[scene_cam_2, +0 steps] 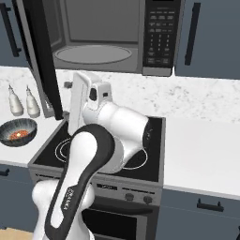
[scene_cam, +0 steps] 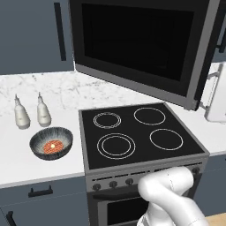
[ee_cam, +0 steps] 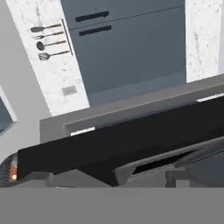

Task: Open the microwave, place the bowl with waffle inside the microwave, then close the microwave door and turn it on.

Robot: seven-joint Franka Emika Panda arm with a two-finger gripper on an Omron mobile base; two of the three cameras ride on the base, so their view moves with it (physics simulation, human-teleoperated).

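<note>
My hand [scene_cam: 206, 90] is spread wide and holds nothing. In the left base view its two grey fingers stand one above the other, at the free edge of the microwave door [scene_cam: 137, 44], at about 3 o'clock from the door's window. Whether they touch that edge I cannot tell. The right base view shows one finger [scene_cam_2: 68, 85] poking out beside the door [scene_cam_2: 44, 65], which is seen edge-on there as a dark upright slab. My hand view has the door [ee_cam: 131, 140] as a black band running across, with grey-blue cabinets [ee_cam: 131, 43] and a row of hanging utensils [ee_cam: 48, 41] beyond it.

The door is swung open. In the left view its dark window faces the camera and hides the inside. The right view looks straight into the microwave [scene_cam_2: 98, 28], showing its grey walls, the round turntable [scene_cam_2: 91, 54] and the keypad [scene_cam_2: 159, 33] at 3 o'clock.

Below lies the stove [scene_cam: 137, 132], partly covered by my arm in the right view. The bowl [scene_cam: 51, 143] sits on the counter [scene_cam: 26, 170] at the stove's 9 o'clock, with the waffle [scene_cam: 53, 145] lying in it. Two bottles [scene_cam: 31, 114] stand at the bowl's 11 o'clock. The right view puts the bowl [scene_cam_2: 18, 132] and waffle [scene_cam_2: 18, 134] at its left edge.
</note>
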